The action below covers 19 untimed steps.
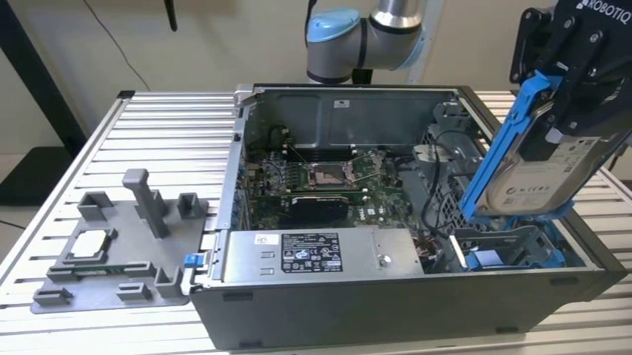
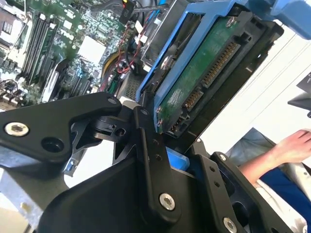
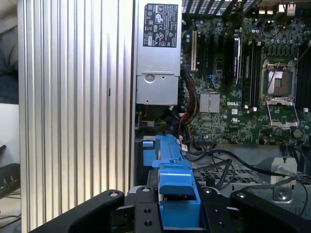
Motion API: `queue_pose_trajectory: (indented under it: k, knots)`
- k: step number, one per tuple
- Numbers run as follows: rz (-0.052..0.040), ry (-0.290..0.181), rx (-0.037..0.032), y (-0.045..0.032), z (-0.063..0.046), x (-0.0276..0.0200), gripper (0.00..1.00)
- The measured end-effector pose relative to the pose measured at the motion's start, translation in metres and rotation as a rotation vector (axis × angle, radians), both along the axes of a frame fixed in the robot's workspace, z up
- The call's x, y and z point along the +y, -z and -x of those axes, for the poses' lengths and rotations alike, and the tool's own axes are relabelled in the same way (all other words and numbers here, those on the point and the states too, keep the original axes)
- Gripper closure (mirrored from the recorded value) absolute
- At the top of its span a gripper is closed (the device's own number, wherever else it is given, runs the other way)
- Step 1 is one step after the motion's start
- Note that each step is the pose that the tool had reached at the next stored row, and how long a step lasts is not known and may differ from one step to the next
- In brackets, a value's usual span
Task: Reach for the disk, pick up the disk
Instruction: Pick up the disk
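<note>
The disk (image 1: 538, 176), a silver-grey drive with a white label in bright blue rails, hangs tilted above the right end of the open computer case (image 1: 395, 296). My gripper (image 1: 570, 122) is shut on its upper part, and the disk's lower end is just above the blue drive bay (image 1: 504, 255). In the second wrist view the disk's green circuit-board underside (image 2: 199, 77) runs out from between my black fingers (image 2: 146, 145). In the first wrist view the blue rail (image 3: 176, 191) sits clamped in my gripper (image 3: 177, 216).
Inside the case are the motherboard (image 1: 316, 177) and a long grey metal box (image 1: 316, 255) with a label. A grey fixture (image 1: 114, 251) holding a small silver chip stands on the slatted table at the exterior view's left. A person's hand (image 2: 291, 145) is beyond the table.
</note>
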State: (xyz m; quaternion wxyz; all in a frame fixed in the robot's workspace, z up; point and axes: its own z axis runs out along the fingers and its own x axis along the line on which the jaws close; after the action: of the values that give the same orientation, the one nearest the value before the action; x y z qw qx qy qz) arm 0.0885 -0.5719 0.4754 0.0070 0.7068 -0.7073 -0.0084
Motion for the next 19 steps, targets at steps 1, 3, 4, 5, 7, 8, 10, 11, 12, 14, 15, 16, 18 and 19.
queue_pose_trajectory:
  k: [1,3,4,5,7,8,10,11,12,14,15,16,18,19]
  knots:
    - [0.0000,0.000,0.0000,0.0008,0.000,0.0000,1.00]
    - [-0.0001,0.000,0.0000,0.0028,0.000,-0.0002,1.00]
    - [-0.0001,0.000,0.0000,0.0043,0.000,-0.0002,1.00]
    - [0.0000,0.000,0.0000,0.0056,0.000,-0.0002,1.00]
    - [-0.0003,0.000,0.0000,0.0079,-0.001,-0.0004,1.00]
    - [-0.0003,0.000,0.0001,0.0089,-0.002,-0.0005,1.00]
    - [-0.0001,0.000,0.0010,0.0109,-0.005,-0.0006,1.00]
    - [-0.0001,0.000,0.0017,0.0119,-0.007,-0.0008,1.00]
    - [0.0001,0.000,0.0026,0.0127,-0.010,-0.0010,1.00]
    - [0.0000,0.000,0.0044,0.0142,-0.015,-0.0013,1.00]
    - [0.0000,0.000,0.0053,0.0149,-0.018,-0.0015,1.00]
    - [0.0000,0.000,0.0062,0.0155,-0.021,-0.0018,1.00]
    - [0.0000,0.000,0.0081,0.0166,-0.026,-0.0025,1.00]
    - [-0.0001,0.000,0.0089,0.0171,-0.028,-0.0028,1.00]
